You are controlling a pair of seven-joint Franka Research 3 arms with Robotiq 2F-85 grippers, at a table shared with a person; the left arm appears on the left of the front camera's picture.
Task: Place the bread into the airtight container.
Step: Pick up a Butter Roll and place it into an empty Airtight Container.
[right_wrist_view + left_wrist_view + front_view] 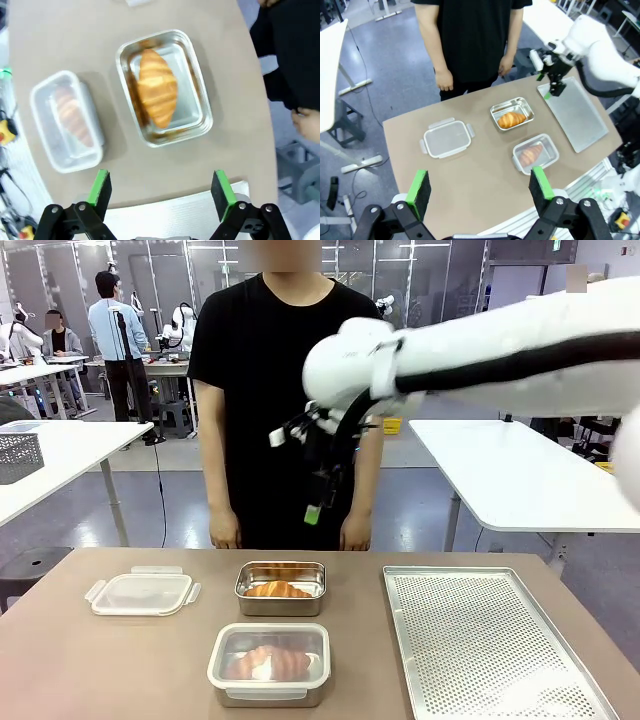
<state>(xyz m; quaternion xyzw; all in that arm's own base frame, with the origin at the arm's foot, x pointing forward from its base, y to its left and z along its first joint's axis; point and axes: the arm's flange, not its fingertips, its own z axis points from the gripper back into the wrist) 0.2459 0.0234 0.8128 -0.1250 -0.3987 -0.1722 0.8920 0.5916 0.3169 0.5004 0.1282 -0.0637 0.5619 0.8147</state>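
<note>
Above open tin (164,87), right arm (500,365) raised, jaws spread, empty.

Right arm (500,355): glossy white rounded casing, a black cable strapped along its length, looped black wiring at the wrist and a small green pad at the fingertip. Grippers: black linkage bodies with silver screws, fingers faced with bright green pads (100,186). Person (275,390): plain black short-sleeved T-shirt.
</note>
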